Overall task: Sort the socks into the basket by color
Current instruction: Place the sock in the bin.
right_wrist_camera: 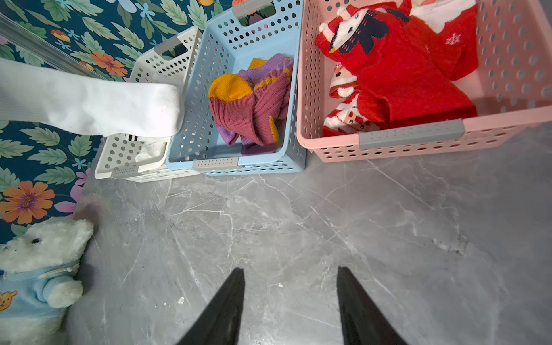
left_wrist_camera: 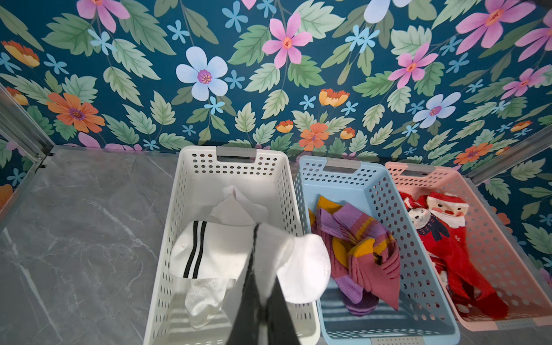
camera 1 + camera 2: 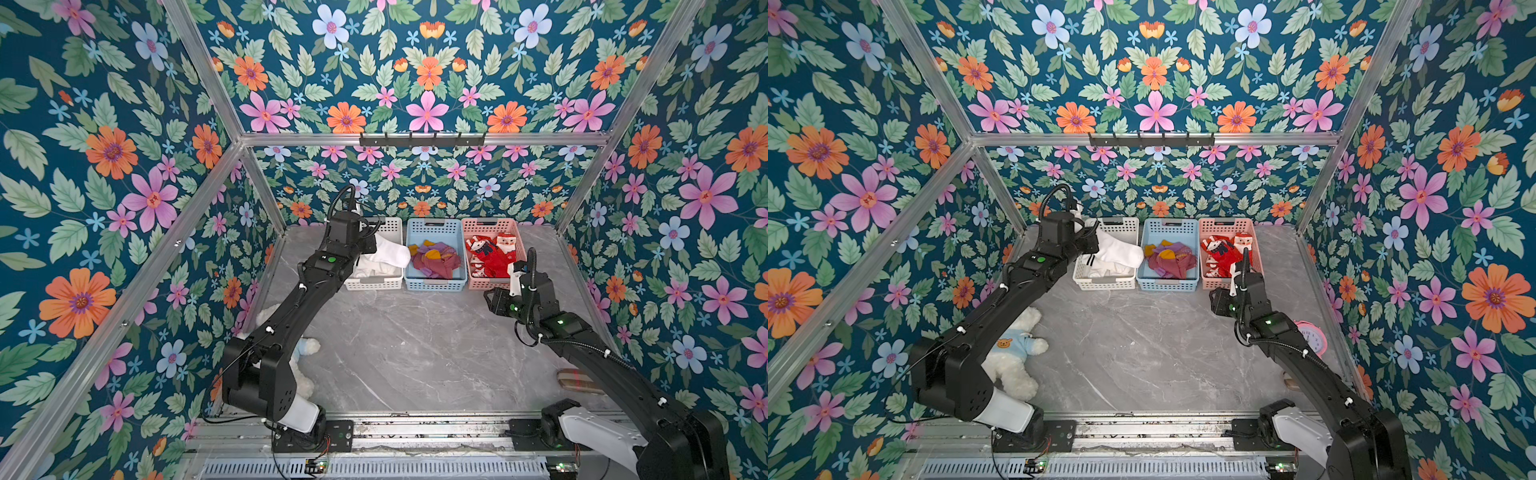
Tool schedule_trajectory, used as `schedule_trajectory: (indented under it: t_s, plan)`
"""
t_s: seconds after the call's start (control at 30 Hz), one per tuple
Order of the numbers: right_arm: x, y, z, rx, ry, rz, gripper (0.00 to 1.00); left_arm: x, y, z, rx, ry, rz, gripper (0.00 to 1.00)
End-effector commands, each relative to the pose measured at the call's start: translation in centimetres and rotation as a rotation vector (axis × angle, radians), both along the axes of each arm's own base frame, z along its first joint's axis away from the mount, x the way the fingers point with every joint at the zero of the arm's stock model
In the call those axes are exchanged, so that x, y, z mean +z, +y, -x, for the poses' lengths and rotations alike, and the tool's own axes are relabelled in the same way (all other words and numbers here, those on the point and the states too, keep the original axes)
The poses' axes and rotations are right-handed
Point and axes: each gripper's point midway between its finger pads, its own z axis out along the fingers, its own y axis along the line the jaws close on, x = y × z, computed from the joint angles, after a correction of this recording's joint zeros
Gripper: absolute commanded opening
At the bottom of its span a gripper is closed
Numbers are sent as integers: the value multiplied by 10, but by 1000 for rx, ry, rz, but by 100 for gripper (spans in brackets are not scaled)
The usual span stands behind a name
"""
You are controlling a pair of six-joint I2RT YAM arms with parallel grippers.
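The left arm stretched far from its base at the near left, its wrist over the white basket (image 3: 370,283). The left pincer (image 2: 256,231) was clamped on a white sock (image 2: 301,265), jaws pressed together with the fabric between them. The sock hung above that basket, and its rounded toe pointed right, reaching over the rim toward the blue basket (image 3: 434,284). Below it, in the white basket, lay more white socks (image 2: 206,251), one showing two black stripes.

The right arm was bent. The right pincer (image 1: 289,270) hung over the bare surface (image 3: 415,340), just on the near side of the pink basket (image 3: 484,284) — jaws apart, nothing between them.

Maroon socks (image 3: 436,262) with purple bands and mustard toes were heaped in the blue basket, and red socks (image 3: 492,255) with Santa figures filled the pink one. The three baskets stood side by side against the far wall — white left, blue middle, pink right.
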Motion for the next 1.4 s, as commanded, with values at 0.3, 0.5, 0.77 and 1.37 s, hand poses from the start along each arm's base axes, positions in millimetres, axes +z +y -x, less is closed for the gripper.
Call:
schedule_trajectory:
  t_s: [0.3,0.5,0.77,1.37]
  plan:
    - [-1,5,-13,-1,4,-10,52,-54,17,-54,-29,76,40,0]
    - [-2,7,-18,0,9,-10,52,-70,16,-92,-97,82,75,0]
    - [-8,10,-22,0,32,-15,52,-108,12,-140,-129,134,90,0]
    - [-27,17,-26,7,81,-44,50,-193,17,-155,-83,280,140,1]
